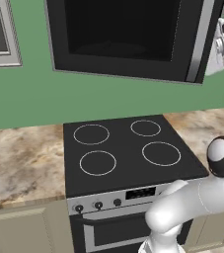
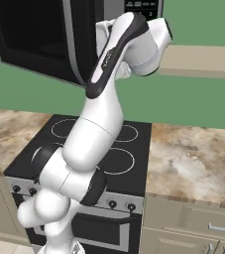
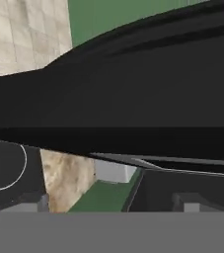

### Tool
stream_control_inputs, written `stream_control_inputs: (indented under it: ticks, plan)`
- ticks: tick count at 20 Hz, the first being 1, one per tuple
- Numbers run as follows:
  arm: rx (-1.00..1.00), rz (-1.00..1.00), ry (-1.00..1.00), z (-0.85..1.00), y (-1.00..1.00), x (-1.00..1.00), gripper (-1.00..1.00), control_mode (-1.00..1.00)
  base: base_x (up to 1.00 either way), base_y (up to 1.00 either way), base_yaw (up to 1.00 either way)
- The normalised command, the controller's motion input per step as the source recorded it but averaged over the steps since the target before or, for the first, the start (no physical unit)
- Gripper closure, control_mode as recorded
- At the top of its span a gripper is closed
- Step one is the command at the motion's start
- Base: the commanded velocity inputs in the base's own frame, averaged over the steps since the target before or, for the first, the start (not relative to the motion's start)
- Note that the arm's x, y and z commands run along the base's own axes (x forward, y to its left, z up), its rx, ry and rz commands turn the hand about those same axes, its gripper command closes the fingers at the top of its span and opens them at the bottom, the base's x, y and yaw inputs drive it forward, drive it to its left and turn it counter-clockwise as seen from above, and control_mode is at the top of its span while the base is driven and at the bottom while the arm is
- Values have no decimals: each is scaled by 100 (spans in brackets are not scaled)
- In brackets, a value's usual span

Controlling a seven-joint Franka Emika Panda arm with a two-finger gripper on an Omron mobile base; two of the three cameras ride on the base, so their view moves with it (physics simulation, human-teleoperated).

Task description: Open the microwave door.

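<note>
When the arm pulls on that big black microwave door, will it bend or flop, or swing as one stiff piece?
Probably one stiff piece: the microwave door looks like a thick rigid panel around dark glass. Its silver handle runs along one edge, so it likely pivots from the opposite side. The glass could suffer if struck.

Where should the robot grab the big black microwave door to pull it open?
Probably the vertical silver bar handle along the right edge of the wide black microwave door with the dark glass window. It is a long, slim upright bar, so the claw could close across it from the front, one finger on each side, then pull outward. The white arm is raised beside that edge.
</note>
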Motion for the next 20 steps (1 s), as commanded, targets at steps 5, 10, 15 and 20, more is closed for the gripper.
stream_control_inputs:
  ticks: [5, 10, 15, 20]
  plan:
    - [-12, 29, -7, 0, 98, -100, -100, -100, 0, 0, 0]
    - [-8, 36, 0, 0, 97, -100, -100, -100, 0, 0, 0]
    - [-2, 37, 0, 0, 99, -96, -100, -100, 0, 0, 0]
    - [0, 29, -8, -8, 100, -93, -100, -100, 0, 0, 0]
